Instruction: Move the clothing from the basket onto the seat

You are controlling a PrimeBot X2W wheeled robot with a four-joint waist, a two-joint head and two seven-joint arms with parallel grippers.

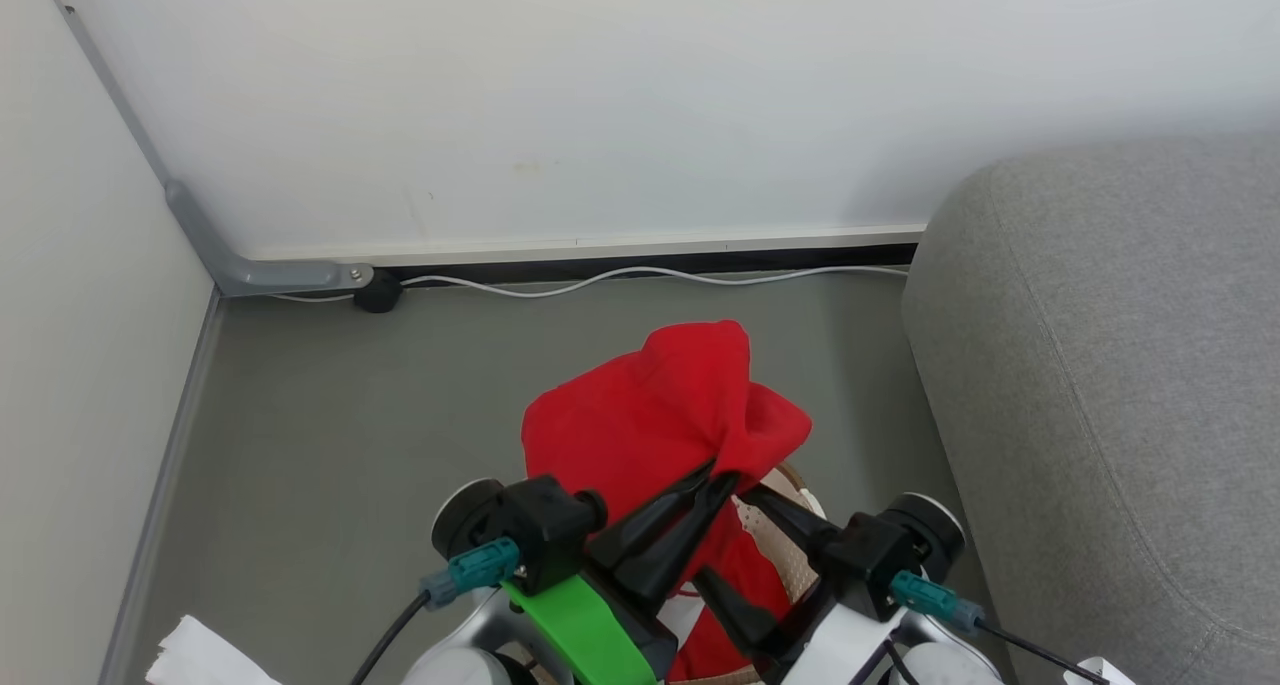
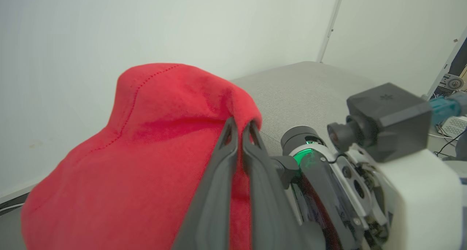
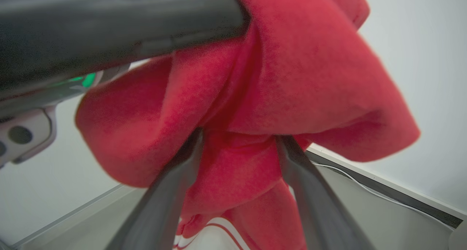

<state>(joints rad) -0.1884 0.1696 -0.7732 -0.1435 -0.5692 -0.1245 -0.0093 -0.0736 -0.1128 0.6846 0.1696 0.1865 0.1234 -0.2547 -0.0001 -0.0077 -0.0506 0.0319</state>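
Clothing [image 1: 650, 415]: red fabric with white stripes low down, bunched and held up above the basket [image 1: 792, 555], lower part hanging within the rim. Left gripper [image 1: 722, 475]: fingers pinched together on an upper fold. Right gripper [image 1: 722, 532]: fingers spread wide, a hanging fold between them, not clamped. Seat [image 1: 1120, 385]: grey cushion right of the basket, apart from the cloth.

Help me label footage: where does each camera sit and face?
Head view: on the head, facing down at clothing, basket, seat; left hand and right hand show.
Left wrist view: along the left hand pinching clothing, toward the seat.
Right wrist view: along the open right hand, clothing between its fingers.
All three share the clothing.
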